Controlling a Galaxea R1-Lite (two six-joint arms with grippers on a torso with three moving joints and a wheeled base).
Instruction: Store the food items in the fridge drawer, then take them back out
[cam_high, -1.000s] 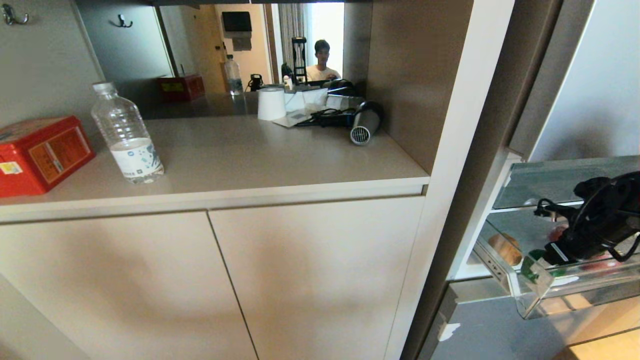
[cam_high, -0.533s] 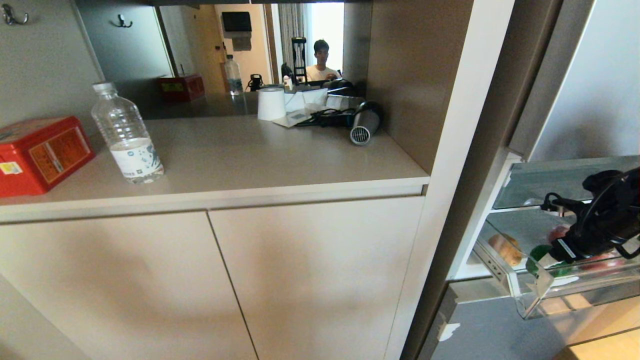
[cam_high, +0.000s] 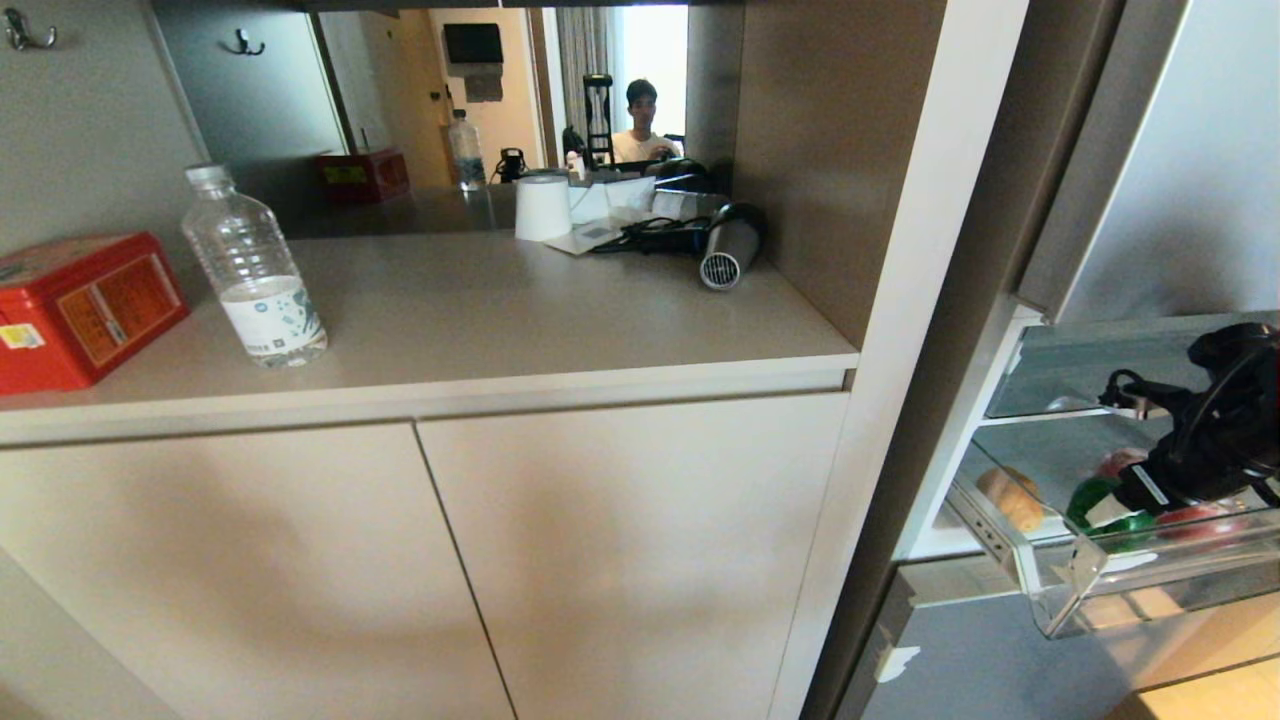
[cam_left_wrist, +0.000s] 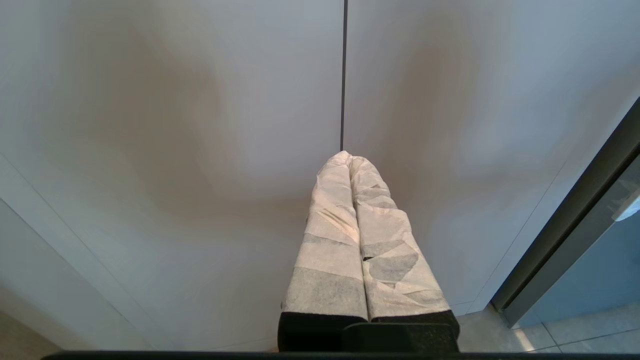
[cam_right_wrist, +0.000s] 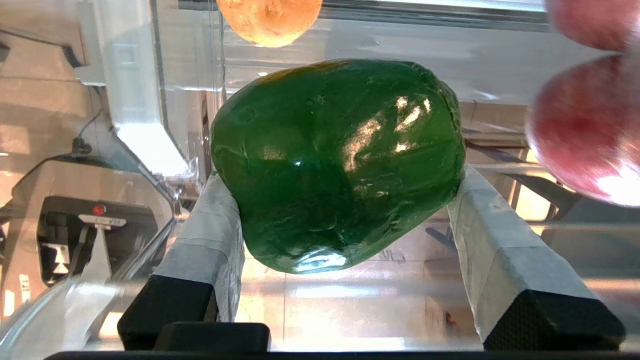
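Observation:
The clear fridge drawer (cam_high: 1052, 592) stands pulled out at the lower right of the head view. My right gripper (cam_high: 1105, 508) reaches into it and is shut on the glossy green bell pepper (cam_high: 1092, 497). In the right wrist view the two taped fingers (cam_right_wrist: 215, 235) press both sides of the pepper (cam_right_wrist: 335, 160), which hangs above the drawer's floor. The tan potato (cam_high: 1011, 498) lies in the drawer's left part, apart from the pepper, and shows again (cam_right_wrist: 270, 20) beyond it. My left gripper (cam_left_wrist: 348, 156) is shut and empty, facing the cabinet doors.
A red round fruit (cam_high: 1196, 521) lies in the drawer close to my right gripper. A glass shelf (cam_high: 1090, 365) sits just above the drawer. On the counter stand a water bottle (cam_high: 254, 268), a red box (cam_high: 80, 305) and a hair dryer (cam_high: 727, 250). The mirror reflects a person (cam_high: 640, 125).
My right gripper has moved up with the pepper in it. The potato and the left arm have stayed put.

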